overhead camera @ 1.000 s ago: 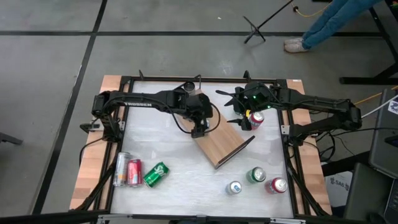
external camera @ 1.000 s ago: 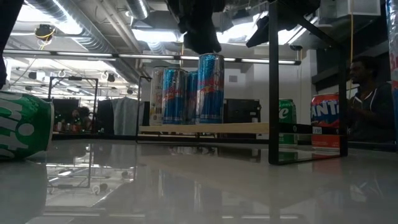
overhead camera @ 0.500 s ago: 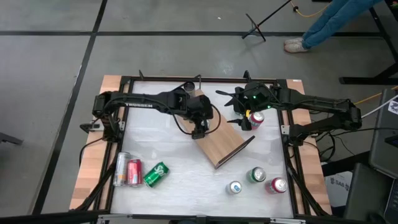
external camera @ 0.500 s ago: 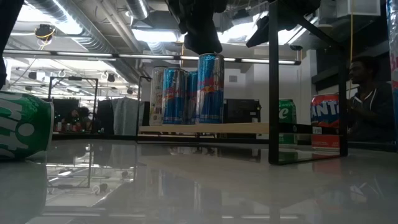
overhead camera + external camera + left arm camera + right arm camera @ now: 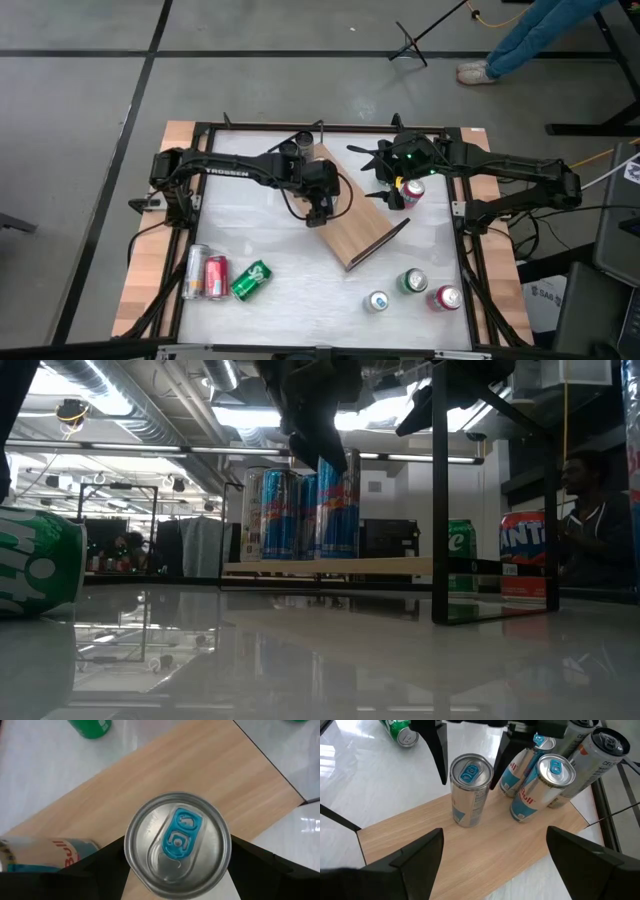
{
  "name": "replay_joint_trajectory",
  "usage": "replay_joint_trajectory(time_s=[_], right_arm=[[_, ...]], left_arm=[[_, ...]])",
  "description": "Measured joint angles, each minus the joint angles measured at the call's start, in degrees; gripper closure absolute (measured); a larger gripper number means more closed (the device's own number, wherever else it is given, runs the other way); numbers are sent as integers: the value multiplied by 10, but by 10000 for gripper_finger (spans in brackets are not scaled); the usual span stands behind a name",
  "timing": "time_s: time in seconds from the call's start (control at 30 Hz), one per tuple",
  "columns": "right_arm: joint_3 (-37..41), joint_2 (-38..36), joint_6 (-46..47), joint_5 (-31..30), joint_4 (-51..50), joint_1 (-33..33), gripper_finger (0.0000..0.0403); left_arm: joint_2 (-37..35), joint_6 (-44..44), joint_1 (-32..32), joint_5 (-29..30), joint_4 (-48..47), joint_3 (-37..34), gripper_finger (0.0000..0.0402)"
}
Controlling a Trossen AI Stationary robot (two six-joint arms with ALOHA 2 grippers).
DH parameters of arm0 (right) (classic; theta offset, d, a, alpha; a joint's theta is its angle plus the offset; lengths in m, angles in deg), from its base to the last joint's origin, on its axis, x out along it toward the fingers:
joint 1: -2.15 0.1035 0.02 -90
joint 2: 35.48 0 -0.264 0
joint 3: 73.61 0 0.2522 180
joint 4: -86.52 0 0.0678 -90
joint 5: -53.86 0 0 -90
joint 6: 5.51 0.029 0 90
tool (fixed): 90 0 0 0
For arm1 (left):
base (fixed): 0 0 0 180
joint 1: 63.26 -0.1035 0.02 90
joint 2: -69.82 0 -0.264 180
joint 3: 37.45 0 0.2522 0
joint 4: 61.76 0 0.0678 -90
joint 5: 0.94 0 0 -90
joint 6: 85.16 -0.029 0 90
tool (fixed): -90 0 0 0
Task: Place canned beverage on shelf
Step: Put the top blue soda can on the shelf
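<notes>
Left claw (image 5: 470, 735) had just come down a bit, fingers wide either side of the can (image 5: 468, 787) standing on the shelf (image 5: 352, 232), so not gripping it; right claw (image 5: 392, 190) hovered open nearby.

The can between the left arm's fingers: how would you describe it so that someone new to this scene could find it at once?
Start at the shelf, the light-brown wooden board lying aslant in the middle of the white table. A cluster of slim blue-and-silver cans stands at one end of it. The can in question stands upright a little apart from that cluster, alone, with the left gripper directly above it, one dark finger on each side.
</notes>
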Motion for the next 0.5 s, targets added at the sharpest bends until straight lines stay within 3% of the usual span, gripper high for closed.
replay_joint_trajectory(time_s=[0.23, 0.5], right_arm=[[0, 0, 0, 0, 0, 0, 61], [0, 0, 0, 0, 0, 0, 61]], left_arm=[[0, 35, 6, 43, 2, 0, 119], [0, 35, 15, 46, 3, 0, 186]])
